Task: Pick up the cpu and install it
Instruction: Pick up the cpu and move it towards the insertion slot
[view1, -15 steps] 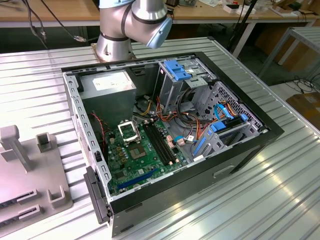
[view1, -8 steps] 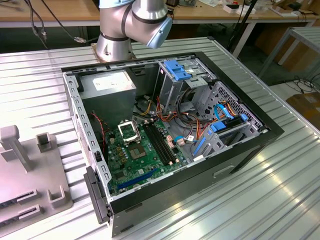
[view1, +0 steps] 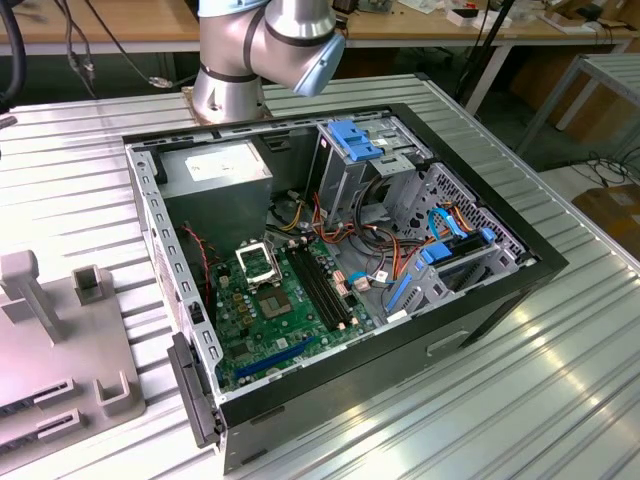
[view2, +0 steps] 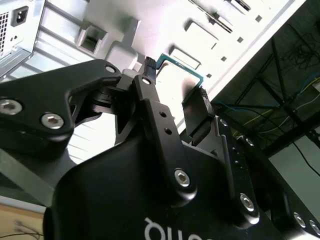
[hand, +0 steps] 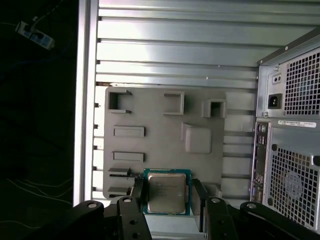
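When looked at from the exterior view, found the computer case (view1: 380, 375) lying open on the ribbed metal table (view1: 560, 400), motherboard (view1: 270, 320) facing up, black-and-silver socket frame (view1: 255, 262) near the board's far end. Noted the grey parts tray (view1: 60, 340) beside the case, on the exterior view's left.

Turned to the second wrist view: saw the gripper (view2: 175, 82) pinching the cpu (view2: 181, 69) by two opposite edges, green rim clamped between the black fingertips (view2: 196, 110), well off the pale tray behind.

Turned to the first wrist view: saw the cpu (hand: 166, 191) flat, silver top toward the camera, square between the two fingers, tray (hand: 165, 130) well beyond it, the case's rear panel (hand: 292, 165) just beside the tray. Judged the cpu in hand above the tray, so socket frame lay off sideways from the gripper, over the case wall and down inside. Square chip, so no long axis to mind; only its turn against the frame.
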